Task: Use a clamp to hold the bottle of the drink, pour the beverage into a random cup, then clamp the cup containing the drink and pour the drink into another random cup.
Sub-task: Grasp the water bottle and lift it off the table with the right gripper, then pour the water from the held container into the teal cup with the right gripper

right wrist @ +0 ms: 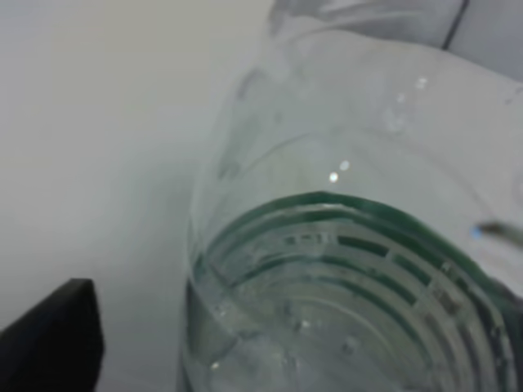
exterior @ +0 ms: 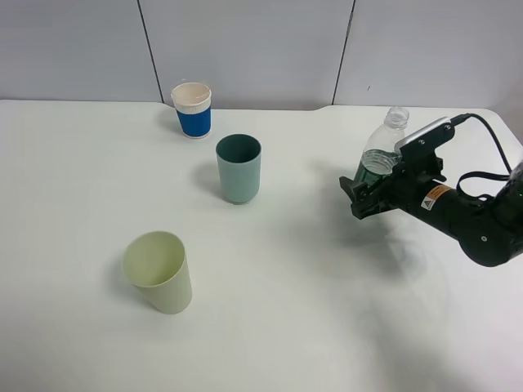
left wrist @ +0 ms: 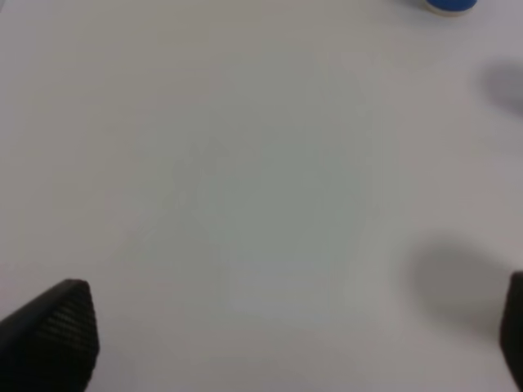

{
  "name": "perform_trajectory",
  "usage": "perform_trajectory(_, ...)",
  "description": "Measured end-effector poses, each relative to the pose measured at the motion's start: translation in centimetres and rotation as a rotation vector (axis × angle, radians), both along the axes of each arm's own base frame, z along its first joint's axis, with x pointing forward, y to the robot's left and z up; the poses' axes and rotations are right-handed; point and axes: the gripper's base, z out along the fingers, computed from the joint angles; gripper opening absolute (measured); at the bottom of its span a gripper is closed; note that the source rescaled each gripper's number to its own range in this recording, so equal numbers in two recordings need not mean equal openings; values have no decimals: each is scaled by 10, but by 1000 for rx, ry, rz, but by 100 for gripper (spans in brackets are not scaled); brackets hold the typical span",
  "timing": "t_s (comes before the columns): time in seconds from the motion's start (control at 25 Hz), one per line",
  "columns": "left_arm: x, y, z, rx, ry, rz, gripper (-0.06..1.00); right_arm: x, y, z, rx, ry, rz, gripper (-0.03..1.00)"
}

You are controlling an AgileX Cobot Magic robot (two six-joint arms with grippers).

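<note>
A clear plastic bottle (exterior: 382,151) with a green band and liquid inside sits between the jaws of my right gripper (exterior: 364,193) at the right of the table, tilted slightly and resting on the surface. In the right wrist view the bottle (right wrist: 343,245) fills the frame, with one fingertip (right wrist: 49,339) beside it. A teal cup (exterior: 239,168), a pale green cup (exterior: 158,271) and a blue paper cup (exterior: 193,109) stand upright to the left, all apart from the bottle. My left gripper (left wrist: 282,335) is open over bare table and is out of the exterior view.
The white table (exterior: 310,327) stretches wide around the cups. Grey wall panels stand behind its far edge. The blue cup's base (left wrist: 449,5) shows at the edge of the left wrist view.
</note>
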Motion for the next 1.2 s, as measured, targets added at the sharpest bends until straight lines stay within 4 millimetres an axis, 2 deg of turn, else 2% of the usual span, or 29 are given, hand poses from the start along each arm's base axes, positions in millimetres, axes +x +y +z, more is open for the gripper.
perform_trajectory(0.08,0,0,0,0,0,0,100,0,0,0,14,6,-4,14)
perform_trajectory(0.12,0,0,0,0,0,0,100,0,0,0,26,11,-6,0)
perform_trajectory(0.72,0,0,0,0,0,0,100,0,1,3,121,50,-40,1)
perform_trajectory(1.04,0,0,0,0,0,0,100,4,10,44,179,-63,-97,1)
perform_trajectory(1.2,0,0,0,0,0,0,100,2,11,55,176,-51,-123,1)
